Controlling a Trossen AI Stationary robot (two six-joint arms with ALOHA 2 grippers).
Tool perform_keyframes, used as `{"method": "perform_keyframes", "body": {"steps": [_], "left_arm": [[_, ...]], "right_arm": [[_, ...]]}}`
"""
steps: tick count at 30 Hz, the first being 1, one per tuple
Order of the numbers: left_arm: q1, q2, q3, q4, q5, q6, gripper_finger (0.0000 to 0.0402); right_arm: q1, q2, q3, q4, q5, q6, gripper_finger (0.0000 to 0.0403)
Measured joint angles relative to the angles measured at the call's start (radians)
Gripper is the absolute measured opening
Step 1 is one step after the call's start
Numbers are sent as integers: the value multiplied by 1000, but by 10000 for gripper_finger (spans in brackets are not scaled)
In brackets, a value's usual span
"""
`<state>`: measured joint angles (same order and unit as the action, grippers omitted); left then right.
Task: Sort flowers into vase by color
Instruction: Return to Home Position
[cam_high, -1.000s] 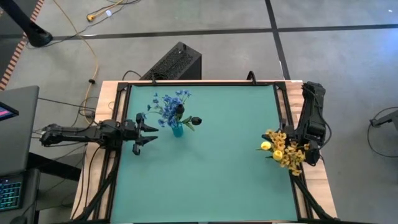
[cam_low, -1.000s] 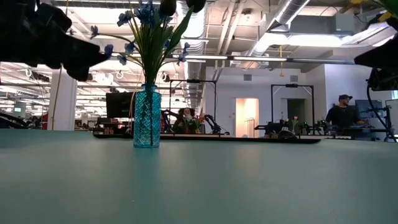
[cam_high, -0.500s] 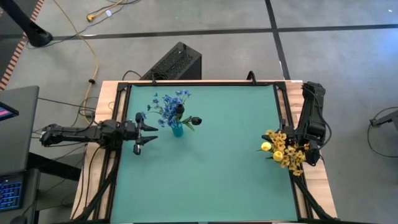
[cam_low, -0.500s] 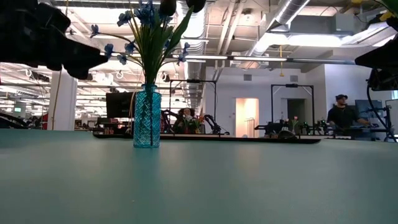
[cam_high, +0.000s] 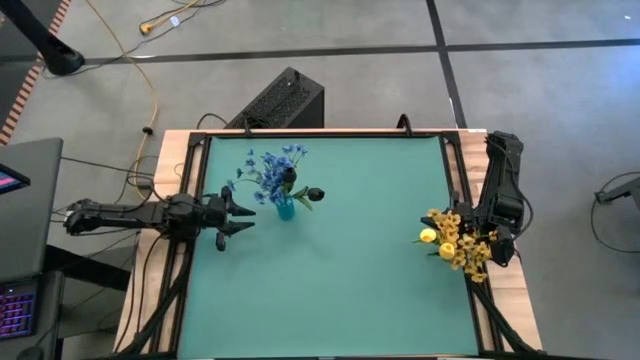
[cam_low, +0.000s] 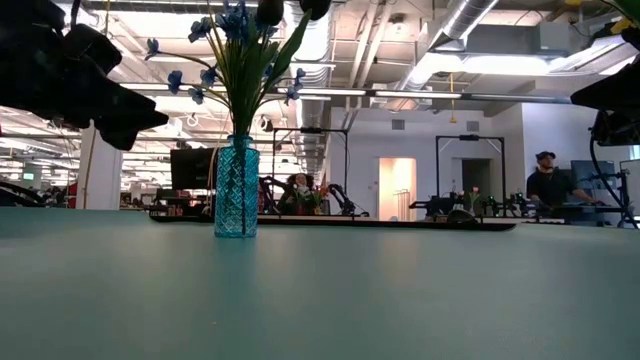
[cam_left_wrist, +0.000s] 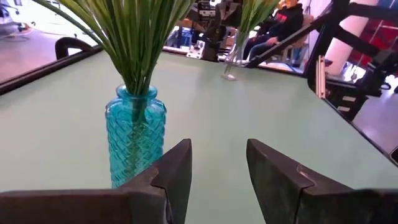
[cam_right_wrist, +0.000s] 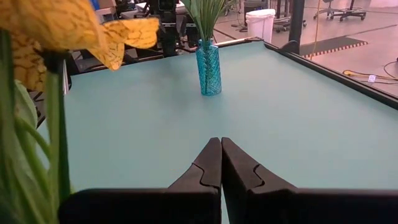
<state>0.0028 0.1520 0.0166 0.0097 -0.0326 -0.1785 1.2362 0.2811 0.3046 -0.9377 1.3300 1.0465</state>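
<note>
Blue vase (cam_high: 285, 208): stands upright on the left half of the bench (cam_high: 340, 290). It holds the blue flowers (cam_high: 268, 170) and 2 dark buds (cam_high: 315, 194).
Yellow flowers (cam_high: 455, 243): gathered in 1 bunch at the bench's right edge. In the high view the blossoms hide whatever holds them. In the left wrist view a clear vase (cam_left_wrist: 231, 62) with green stems stands far across the bench.
Loose flowers: none lie on the bench in the high view.
Left gripper (cam_left_wrist: 217, 152): hovers just beside the blue vase, on the side toward the left edge. Its fingers are apart with nothing between them.
Right gripper (cam_right_wrist: 221, 144): sits at the right edge next to the yellow bunch. Its fingers are pressed together and hold nothing.
Done: the sorting looks complete, with blue and dark flowers in 1 vase and yellow in the other bunch.
Left to do: likely only parking the 2 arms. The left one sits close to the blue vase, so it needs to move clear without knocking it.
</note>
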Motion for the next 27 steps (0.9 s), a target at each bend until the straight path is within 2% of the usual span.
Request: {"method": "perform_keyframes", "body": {"steps": [27], "left_arm": [[0,0,0,-1,0,52,141]], "right_arm": [[0,0,0,0,0,0,28]]}}
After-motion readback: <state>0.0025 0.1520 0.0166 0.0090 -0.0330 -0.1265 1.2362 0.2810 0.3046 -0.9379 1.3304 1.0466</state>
